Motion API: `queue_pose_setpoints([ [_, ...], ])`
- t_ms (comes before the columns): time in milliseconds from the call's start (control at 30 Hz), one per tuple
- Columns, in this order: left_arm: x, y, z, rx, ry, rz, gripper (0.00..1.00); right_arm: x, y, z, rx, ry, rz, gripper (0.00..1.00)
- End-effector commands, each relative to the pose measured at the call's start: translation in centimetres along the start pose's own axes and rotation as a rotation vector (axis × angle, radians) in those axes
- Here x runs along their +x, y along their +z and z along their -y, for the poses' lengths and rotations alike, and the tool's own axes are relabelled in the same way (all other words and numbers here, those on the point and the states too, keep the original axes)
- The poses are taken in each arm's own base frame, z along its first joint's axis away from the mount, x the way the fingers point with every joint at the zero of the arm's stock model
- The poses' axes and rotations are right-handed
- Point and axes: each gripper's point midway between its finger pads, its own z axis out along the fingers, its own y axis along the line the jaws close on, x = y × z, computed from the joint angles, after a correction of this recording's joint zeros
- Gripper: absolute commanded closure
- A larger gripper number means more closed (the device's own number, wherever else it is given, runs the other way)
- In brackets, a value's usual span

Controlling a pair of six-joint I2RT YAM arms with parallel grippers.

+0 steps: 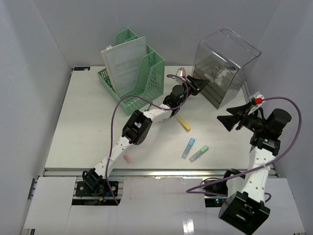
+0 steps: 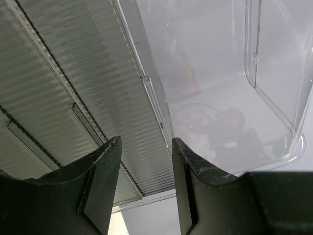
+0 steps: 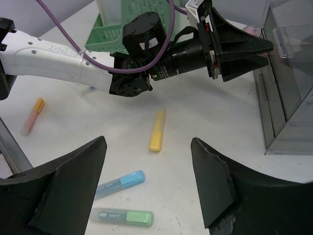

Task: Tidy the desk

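From overhead I'm seeing the desk [image 1: 88, 127] lying white under both arms, boxed in by pale walls, with a green file rack [image 1: 132, 68] at the back. The left gripper [image 1: 195, 84] is sitting half parted and empty at the smoky drawer unit [image 1: 225, 63]; its own camera is showing ribbed drawer fronts and clear plastic casing. The right gripper [image 3: 149, 141] is gaping wide, holding nothing, above the yellow highlighter [image 3: 157, 129], blue highlighter [image 3: 120, 183] and green highlighter [image 3: 122, 216].
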Motion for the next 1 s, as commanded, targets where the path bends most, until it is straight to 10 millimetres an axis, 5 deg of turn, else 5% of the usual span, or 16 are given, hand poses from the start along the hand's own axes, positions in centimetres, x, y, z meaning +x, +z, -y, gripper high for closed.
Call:
queue_pose_setpoints([
  [0,-1.06,0.93,4.04,0.073,-0.020,0.041,0.44,-0.45,-0.06,-0.35,-0.020,-0.026,0.014,0.23],
  [467,-1.55,1.63,3.93,0.074,-0.030,0.119,0.47,-0.41,-0.15,-0.45,-0.027,-0.023,0.019,0.23],
  [833,-1.50,1.80,4.08,0.075,-0.039,0.135,0.71,-0.42,-0.21,-0.63,-0.035,-0.021,0.025,0.23],
  [967,-1.41,1.75,4.30,0.082,-0.037,0.128,0.87,-0.35,-0.22,-0.66,-0.036,-0.021,0.026,0.23],
])
